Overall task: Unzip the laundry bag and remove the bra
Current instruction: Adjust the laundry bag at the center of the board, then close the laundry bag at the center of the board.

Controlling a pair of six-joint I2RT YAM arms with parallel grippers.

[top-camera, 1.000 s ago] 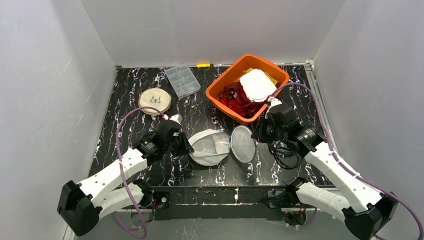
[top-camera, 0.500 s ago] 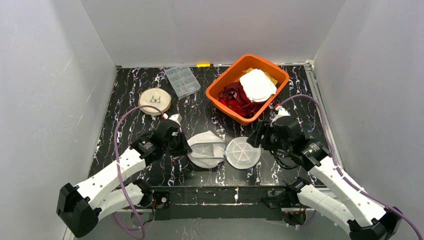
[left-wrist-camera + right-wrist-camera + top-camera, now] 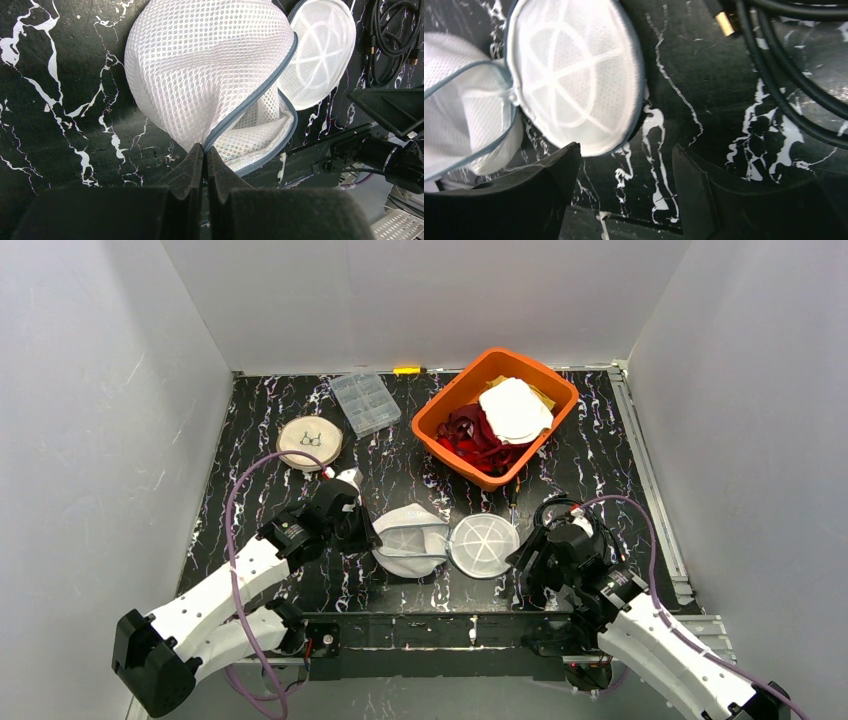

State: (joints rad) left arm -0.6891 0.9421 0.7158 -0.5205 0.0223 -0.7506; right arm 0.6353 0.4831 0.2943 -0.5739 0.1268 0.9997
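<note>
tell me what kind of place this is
Probably a robot lab test cell: plain white walls box in a black marbled table, with staged props like an orange bin and a mesh laundry bag.

The laundry bag point(image 3: 405, 540) is white mesh edged grey, the table point(image 3: 260, 405) black marbled white.

The right end effector point(image 3: 624, 156), fingers spread, hangs beside the open round flap of the laundry bag point(image 3: 574, 75), near black cables point(image 3: 794, 80).

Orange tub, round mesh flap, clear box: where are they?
orange tub point(image 3: 428, 428), top view, left rim
round mesh flap point(image 3: 483, 545), top view, its centre
clear box point(image 3: 365, 403), top view, its lid
</note>
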